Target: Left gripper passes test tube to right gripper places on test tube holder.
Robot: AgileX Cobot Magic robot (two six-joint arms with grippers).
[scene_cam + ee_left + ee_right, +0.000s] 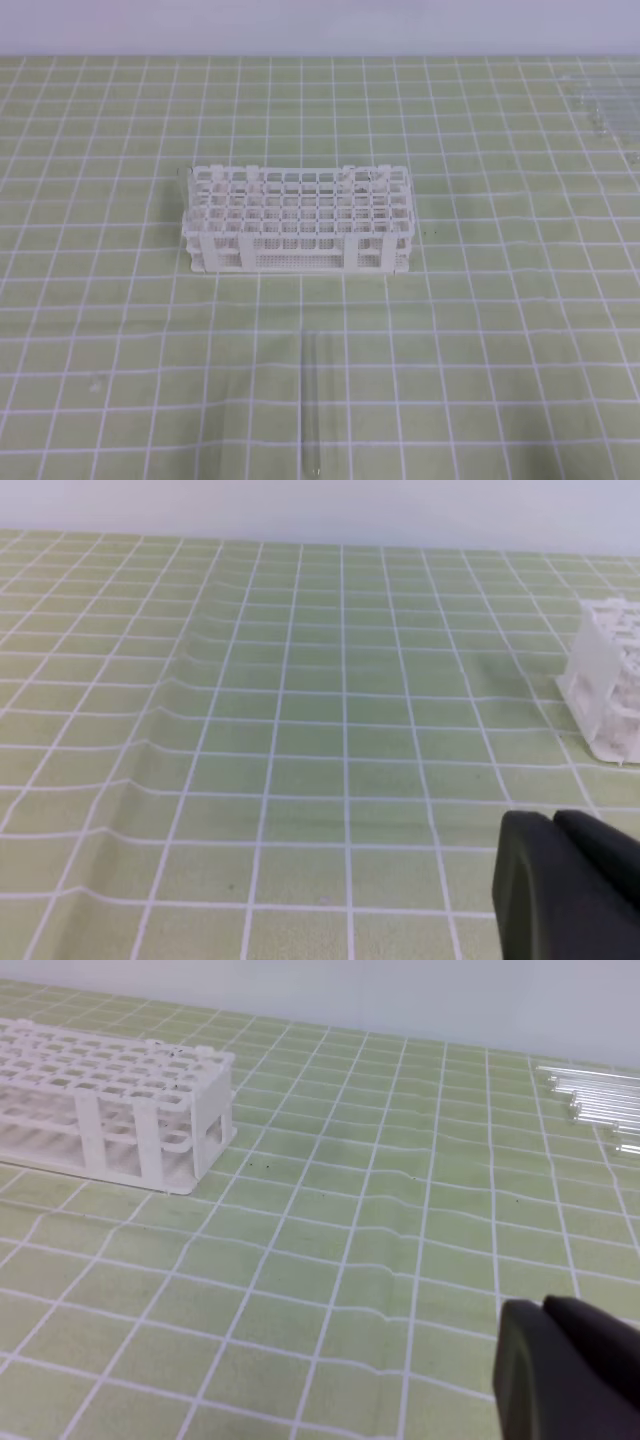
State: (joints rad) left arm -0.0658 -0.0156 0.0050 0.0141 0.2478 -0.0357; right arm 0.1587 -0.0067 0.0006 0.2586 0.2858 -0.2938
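the tube point(309, 405) lies on the surface point(500, 330), near the rack point(297, 222). both grippers, left point(560, 825) and right point(545, 1310), have jaws closed, holding nothing. no writing is legible.

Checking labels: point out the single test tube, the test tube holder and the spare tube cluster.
test tube point(308, 400), exterior high view, mid-length of the glass.
test tube holder point(296, 259), exterior high view, front mesh wall.
spare tube cluster point(597, 1098), right wrist view, middle of the bundle.

I see only the white plastic lattice rack point(297, 220) mid-mat and clear glass tubes point(607, 103) far right blocking passage
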